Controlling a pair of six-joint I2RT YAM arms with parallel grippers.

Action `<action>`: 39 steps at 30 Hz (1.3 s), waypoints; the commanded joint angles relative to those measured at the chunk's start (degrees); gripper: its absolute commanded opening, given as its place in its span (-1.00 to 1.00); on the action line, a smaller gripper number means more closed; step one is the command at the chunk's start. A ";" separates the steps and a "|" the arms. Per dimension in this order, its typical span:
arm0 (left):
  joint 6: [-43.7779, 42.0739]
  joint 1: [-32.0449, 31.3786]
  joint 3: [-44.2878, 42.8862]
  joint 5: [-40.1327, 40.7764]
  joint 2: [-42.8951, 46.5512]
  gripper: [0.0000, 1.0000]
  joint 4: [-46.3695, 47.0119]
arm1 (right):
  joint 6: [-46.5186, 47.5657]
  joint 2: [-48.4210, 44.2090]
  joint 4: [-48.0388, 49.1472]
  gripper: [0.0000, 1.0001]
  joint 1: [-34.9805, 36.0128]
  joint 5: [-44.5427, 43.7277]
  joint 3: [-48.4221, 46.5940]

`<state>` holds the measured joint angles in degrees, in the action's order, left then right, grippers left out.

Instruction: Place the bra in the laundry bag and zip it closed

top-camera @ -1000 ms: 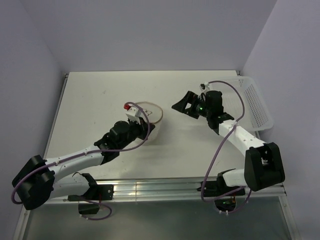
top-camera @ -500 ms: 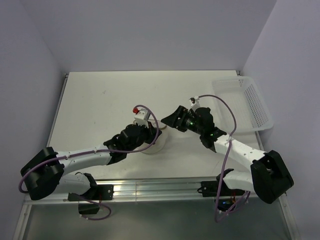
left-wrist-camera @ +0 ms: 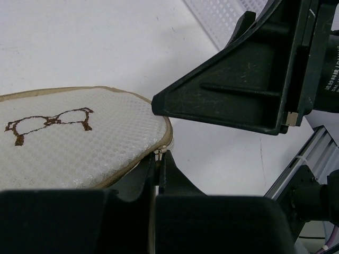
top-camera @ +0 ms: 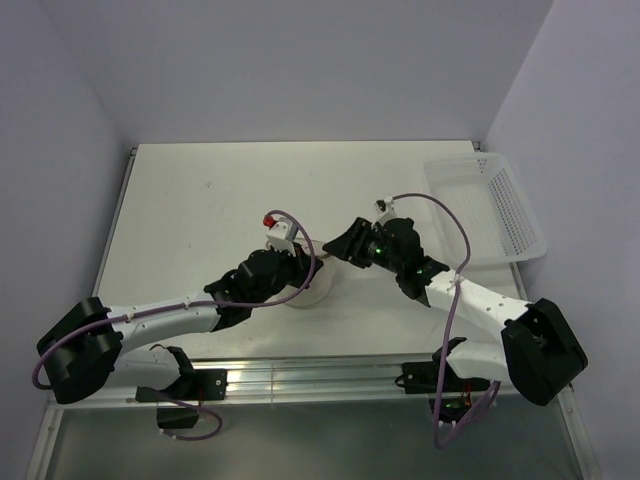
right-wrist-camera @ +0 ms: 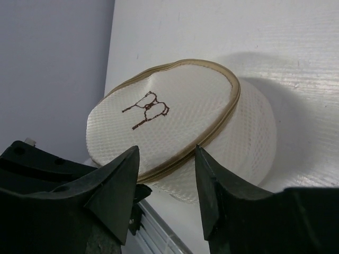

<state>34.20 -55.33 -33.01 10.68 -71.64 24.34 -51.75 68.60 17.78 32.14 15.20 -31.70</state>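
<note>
The laundry bag (right-wrist-camera: pixel 180 114) is a round white mesh drum with a tan rim and a brown bra symbol on its top face. It also shows in the left wrist view (left-wrist-camera: pixel 74 140), and in the top view (top-camera: pixel 312 291) mostly under the arms. My left gripper (left-wrist-camera: pixel 158 156) (top-camera: pixel 298 268) is shut on the zipper pull at the bag's rim. My right gripper (right-wrist-camera: pixel 167 153) (top-camera: pixel 338 248) is open, its fingers just above and beside the bag's rim, touching nothing. The bra is hidden.
A white perforated plastic basket (top-camera: pixel 490 205) stands at the table's right edge, and its corner shows in the left wrist view (left-wrist-camera: pixel 222 13). The aluminium rail (top-camera: pixel 330 375) runs along the near edge.
My left gripper has moved slightly right and down, and the bag has shifted with it. My right gripper has come left and down, close to the bag.
</note>
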 commanded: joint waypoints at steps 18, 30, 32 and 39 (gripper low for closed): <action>-2.29 -0.57 2.25 4.96 9.05 -1.00 -5.34 | 6.13 -0.57 -0.46 -1.00 -0.41 -8.16 -8.20; -1.15 -0.39 4.27 10.67 13.53 -1.00 -14.13 | 11.93 0.66 -2.84 -1.00 -10.60 -5.72 -11.98; -1.06 -0.39 4.36 13.31 15.64 -0.99 -17.37 | 12.11 1.36 -2.58 -1.00 -12.36 -4.92 -11.80; -0.01 0.13 3.92 18.85 18.02 -1.00 -23.10 | 11.93 2.07 -1.61 -1.00 -13.42 -2.99 -10.75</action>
<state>34.22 -55.59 -30.00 21.96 -55.33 10.70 -42.54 70.46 12.01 23.79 22.48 -40.93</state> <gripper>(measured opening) 0.036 0.008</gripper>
